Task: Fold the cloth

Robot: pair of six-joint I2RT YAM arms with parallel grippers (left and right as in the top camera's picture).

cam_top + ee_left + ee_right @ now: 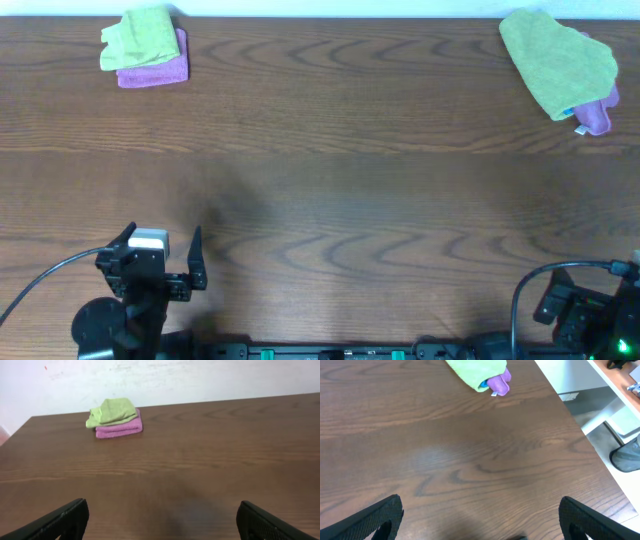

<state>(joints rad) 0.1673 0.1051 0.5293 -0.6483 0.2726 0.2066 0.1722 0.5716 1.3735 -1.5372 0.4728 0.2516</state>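
Observation:
A loosely laid green cloth [556, 58] lies at the far right corner over a purple cloth [596, 117]; both show at the top of the right wrist view, green [476, 371] and purple [498, 383]. A folded green cloth [141, 36] sits on a folded purple cloth [156, 68] at the far left, seen also in the left wrist view [112, 411], [120, 428]. My left gripper [162, 252] is open and empty near the front left edge, far from the cloths. My right gripper [480, 520] is open and empty at the front right.
The brown wooden table [330, 190] spans the view. Past its right edge, the floor and white furniture [615, 405] show in the right wrist view. A white wall [150, 380] stands behind the far edge.

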